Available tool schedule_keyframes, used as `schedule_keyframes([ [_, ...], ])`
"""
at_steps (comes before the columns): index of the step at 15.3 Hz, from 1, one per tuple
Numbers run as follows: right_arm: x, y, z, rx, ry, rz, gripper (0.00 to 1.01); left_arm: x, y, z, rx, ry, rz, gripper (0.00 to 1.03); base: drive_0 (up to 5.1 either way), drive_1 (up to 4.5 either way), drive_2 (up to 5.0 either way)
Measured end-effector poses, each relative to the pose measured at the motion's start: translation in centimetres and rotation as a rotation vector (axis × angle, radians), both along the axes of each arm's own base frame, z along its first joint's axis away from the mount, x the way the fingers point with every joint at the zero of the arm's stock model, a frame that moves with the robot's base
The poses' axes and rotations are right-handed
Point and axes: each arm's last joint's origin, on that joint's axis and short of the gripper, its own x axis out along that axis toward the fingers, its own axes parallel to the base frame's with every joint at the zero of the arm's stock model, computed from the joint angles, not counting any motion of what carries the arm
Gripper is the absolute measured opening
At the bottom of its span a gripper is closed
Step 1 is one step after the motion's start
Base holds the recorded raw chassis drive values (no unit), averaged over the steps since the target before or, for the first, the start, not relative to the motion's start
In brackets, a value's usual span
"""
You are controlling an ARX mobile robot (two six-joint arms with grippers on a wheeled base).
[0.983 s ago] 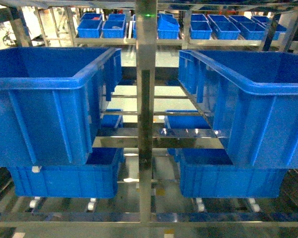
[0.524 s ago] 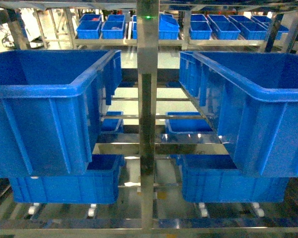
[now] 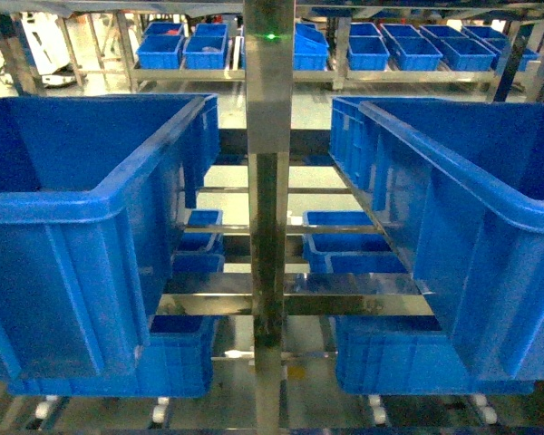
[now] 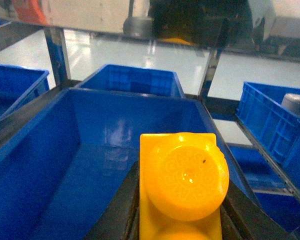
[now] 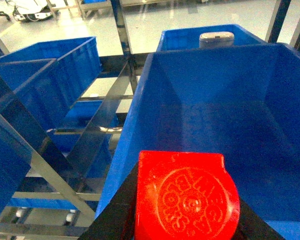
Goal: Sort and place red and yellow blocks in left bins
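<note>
The left gripper [image 4: 180, 220] has its dark jaws closed on either side of the glossy orange-yellow two-stud plastic brick [image 4: 182, 182], whose studs face the left wrist camera and whose long axis runs straight out along the jaws, the second stud cut off by the lower edge of the view. Directly ahead of and below that brick lies the open blue plastic bin [image 4: 55, 165], its floor bare as far as can be seen; the brick sits over the bin's near right part, close to the right wall. The right gripper [image 5: 187, 210] likewise has its jaws shut on the small glossy red one-stud plastic cube [image 5: 187, 197], stud toward the camera, and it hangs over the near left corner of another large blue bin [image 5: 230, 115]. That looks like the right-hand bin of the steel shelving rack [image 3: 270, 181], judging by the rack's rails lying to its left. In the head view neither arm shows, only the two big bins flanking the central post. So the yellow brick is already poised over a bin for release, and the red cube is likewise poised over another bin.
</note>
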Motion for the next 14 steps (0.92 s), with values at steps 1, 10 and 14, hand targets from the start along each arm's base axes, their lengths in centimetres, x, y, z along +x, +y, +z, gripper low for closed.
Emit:
schedule_keyframes([
  [1,0.0,0.0,0.0,0.0,0.004,0.0,0.28,0.0,0.0,-0.1,0.0,0.008,0.0,0.27,0.0,0.0,0.0],
  [10,21.5,-5.8,-7.8,0.06,0.345,-0.119,0.28,0.0,0.0,-0.1,0.0,0.005,-0.002,0.27,0.0,0.0,0.0],
  [14,22.1,-8.4,-9.3,0.033,0.321,-0.167,0.44,0.0,0.0,-0.1,0.001,0.006,0.0,0.27,0.0,0.0,0.0],
])
